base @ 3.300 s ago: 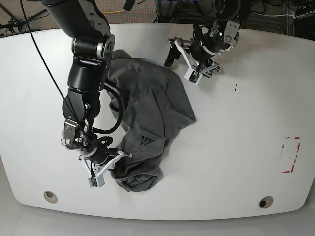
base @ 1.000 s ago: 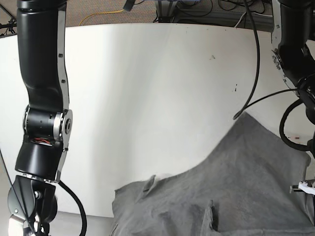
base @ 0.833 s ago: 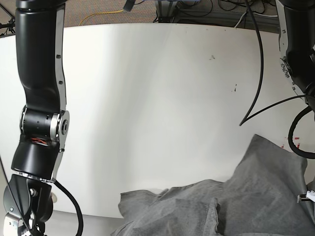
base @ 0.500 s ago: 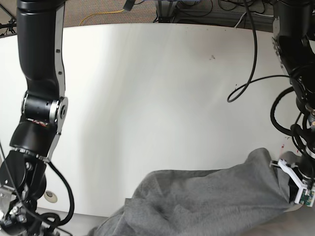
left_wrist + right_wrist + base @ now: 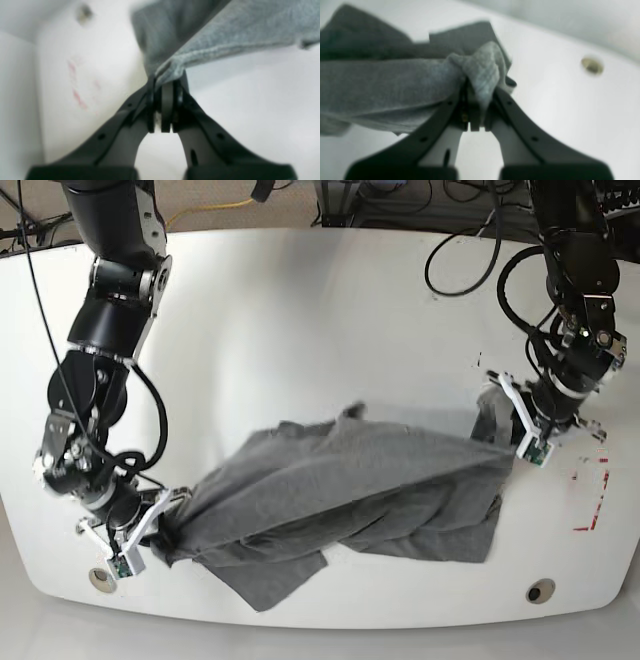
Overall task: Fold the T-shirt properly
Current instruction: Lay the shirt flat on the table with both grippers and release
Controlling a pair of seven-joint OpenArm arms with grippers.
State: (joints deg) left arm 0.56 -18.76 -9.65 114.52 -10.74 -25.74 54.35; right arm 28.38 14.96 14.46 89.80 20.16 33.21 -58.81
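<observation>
- Stretched across the near half of the white table: the T-shirt, grey, rumpled, strung between the two arms from near left to mid right.
- Clamped on a bunched edge of the cloth at the near-left end: the right gripper, jaws together on a wad of fabric, as the right wrist view shows.
- Pinched at the right end, by the table's right side: the left gripper, jaws together on a thin fold of hem.
- Sagging between the two grips, a loose flap hanging toward the near edge, lower folds resting on the tabletop.
- Just right of the left gripper on the table: red tape marks.
- Near the near edge: two round holes, one at each corner.
</observation>
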